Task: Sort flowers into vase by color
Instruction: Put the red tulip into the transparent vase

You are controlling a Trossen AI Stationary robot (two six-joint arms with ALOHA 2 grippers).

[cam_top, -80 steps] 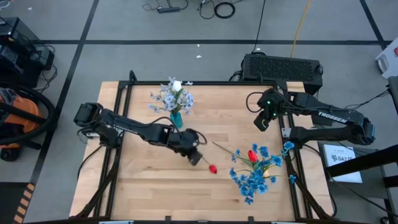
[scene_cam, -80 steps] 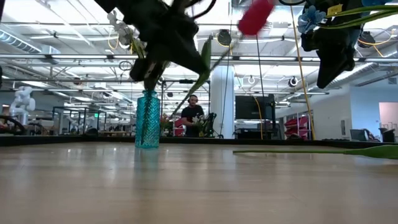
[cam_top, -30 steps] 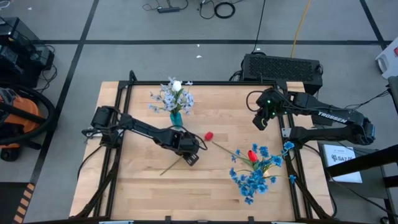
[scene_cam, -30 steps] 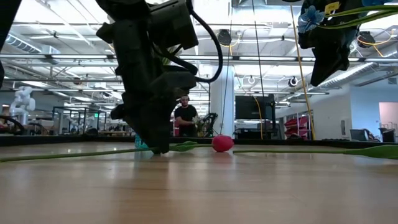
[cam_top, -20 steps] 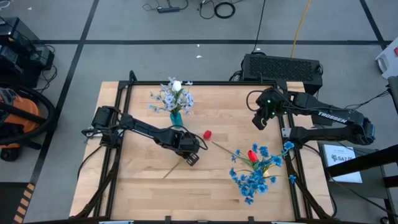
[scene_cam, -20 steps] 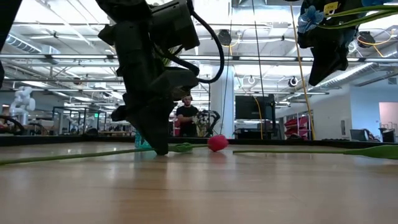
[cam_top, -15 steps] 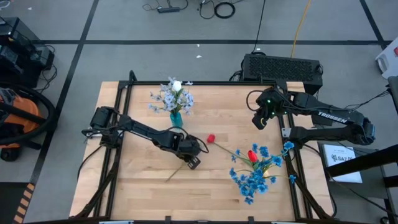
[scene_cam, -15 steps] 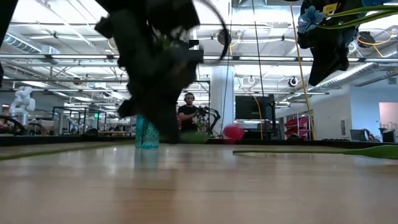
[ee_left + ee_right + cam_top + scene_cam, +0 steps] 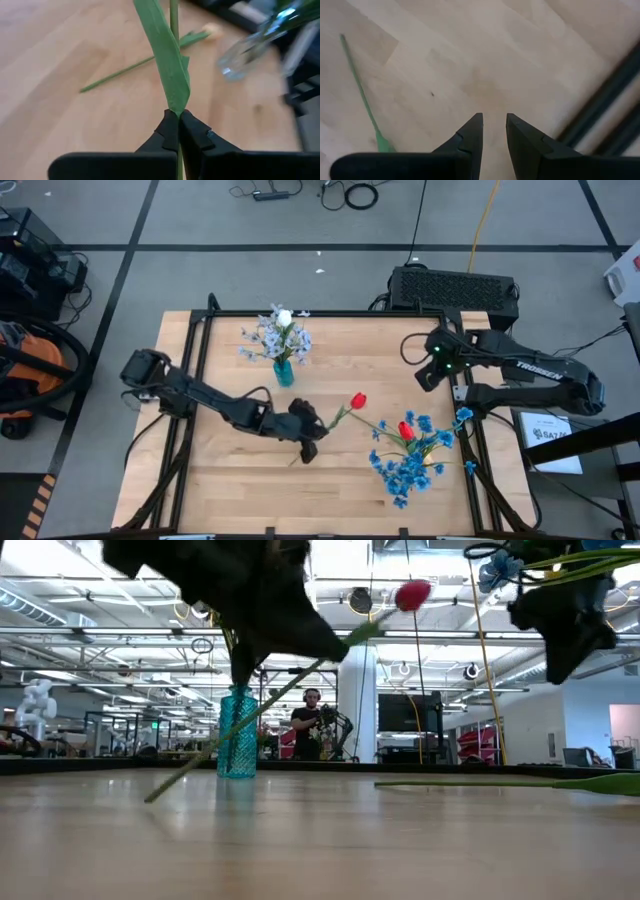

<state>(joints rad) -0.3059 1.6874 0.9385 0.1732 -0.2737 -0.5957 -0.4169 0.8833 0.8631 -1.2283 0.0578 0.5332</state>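
Note:
My left gripper (image 9: pixel 305 432) is over the table's middle, shut on a red tulip (image 9: pixel 358 400) whose green stem slants down to its free end (image 9: pixel 292 463). In the low view the tulip's head (image 9: pixel 411 594) is high and the stem (image 9: pixel 240 725) runs down toward the table. A teal vase (image 9: pixel 284 371) with pale blue-white sprays and a white bud (image 9: pixel 284 317) stands toward the far edge. Bright blue sprays (image 9: pixel 408 465) and another red tulip (image 9: pixel 406 429) stand in a clear vase near the right edge. My right gripper (image 9: pixel 425 378) hangs open above the far right part. My left gripper pinches the tulip's stem (image 9: pixel 174 116) between its two fingers, just below the base of a long leaf (image 9: pixel 167 65), about midway along the stem. The fingers (image 9: pixel 192 135) come slanting down from above. The flower is tilted, head up; whether its lower end touches the table I cannot tell.
A flower with a cream bud (image 9: pixel 214 30) lies on the wood near the vase (image 9: pixel 245 45). A loose green stem (image 9: pixel 362 95) lies below my right gripper (image 9: pixel 494 131). Black frame rails (image 9: pixel 188 380) run along the table's sides. A person (image 9: pixel 310 730) stands far behind.
My left gripper has risen and tipped, carrying the red tulip up from lying flat on the table; its head has swung up and toward the right, and the stem now slants steeply. My right gripper has shifted slightly toward the right edge.

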